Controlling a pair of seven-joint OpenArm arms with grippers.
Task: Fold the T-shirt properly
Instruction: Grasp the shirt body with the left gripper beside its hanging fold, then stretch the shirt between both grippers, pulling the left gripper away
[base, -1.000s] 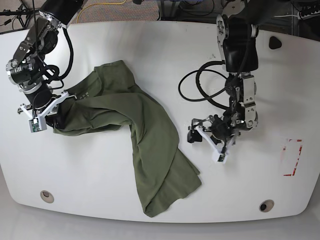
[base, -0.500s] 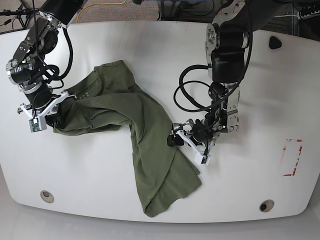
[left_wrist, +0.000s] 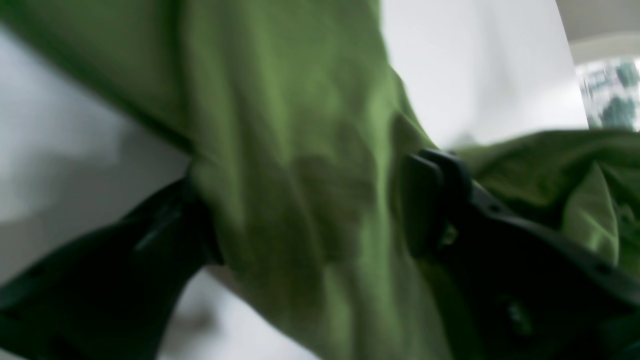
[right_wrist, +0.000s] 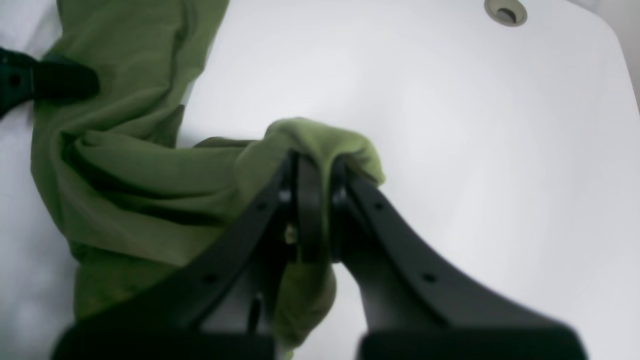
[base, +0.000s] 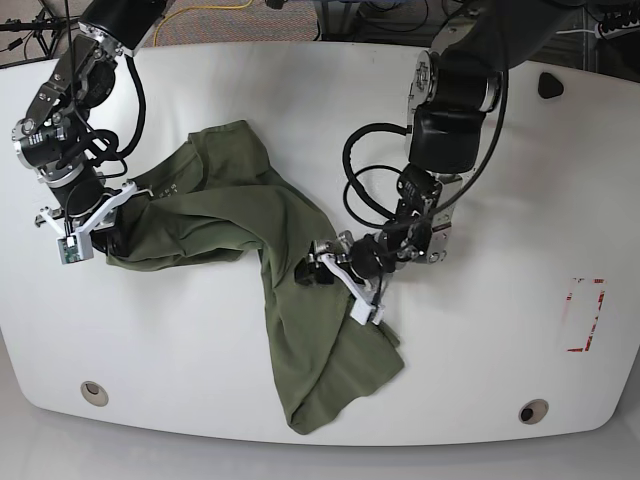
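No text, label, brand or number can be read in any view. The only marks are a small dark print on the green shirt and a red rectangular outline (base: 586, 315) near the right edge of the white table (base: 500, 370), and they carry no legible characters.

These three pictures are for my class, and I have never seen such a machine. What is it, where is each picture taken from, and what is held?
It is a robot with two arms at a white table. The base view looks down from above; the other two come from cameras on the wrists. A crumpled green T-shirt lies on the table. The right gripper is shut on a bunched edge of it. The left gripper is open, with cloth between its fingers, not yet pinched.
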